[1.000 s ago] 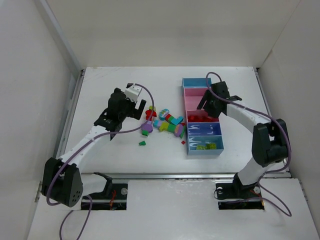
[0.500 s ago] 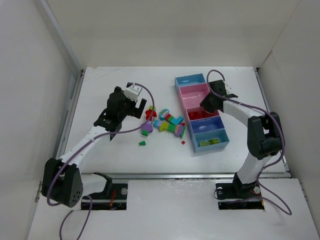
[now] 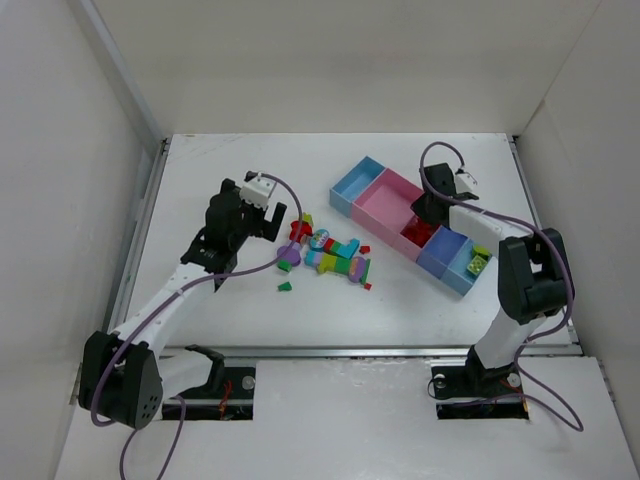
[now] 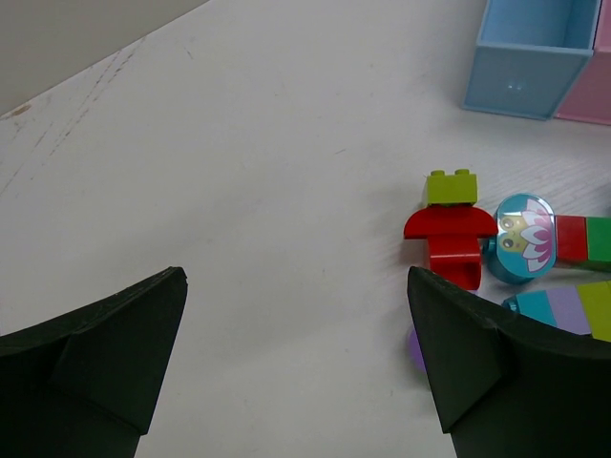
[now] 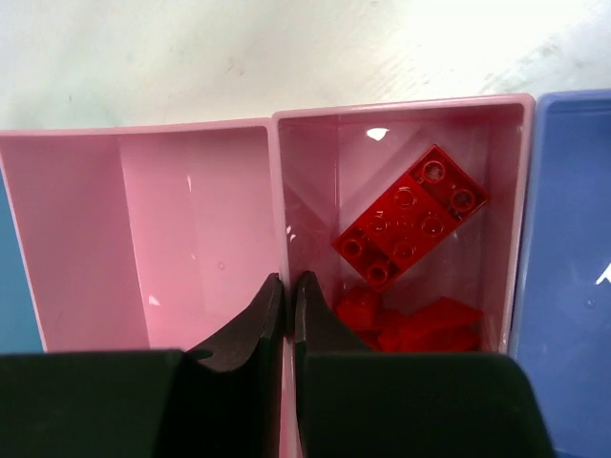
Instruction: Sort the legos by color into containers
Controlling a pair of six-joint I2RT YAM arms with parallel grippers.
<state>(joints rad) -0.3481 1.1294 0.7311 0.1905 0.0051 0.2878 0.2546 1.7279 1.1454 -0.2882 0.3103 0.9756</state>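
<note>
The containers (image 3: 372,195) are a strip of joined bins lying diagonally at the right of the table. My right gripper (image 3: 424,214) is shut on the thin wall (image 5: 278,200) between the two pink bins, one finger in each. The right-hand pink bin holds red legos (image 5: 410,215); the other pink bin (image 5: 153,239) is bare. Loose legos (image 3: 335,255) of mixed colours lie mid-table. My left gripper (image 4: 294,281) hangs open over bare table just left of them, near a red arch piece (image 4: 449,239) and a yellow-green brick (image 4: 452,187).
A darker blue bin (image 5: 573,239) adjoins the red-filled one. The strip's far light blue end bin (image 4: 530,52) lies beyond the pile. A small green piece (image 3: 285,287) lies apart toward the near edge. White walls enclose the table on three sides.
My right gripper has shut on the wall between the pink bins, and the whole strip has swung from straight to diagonal. The left arm drew back slightly to the left, still open.
</note>
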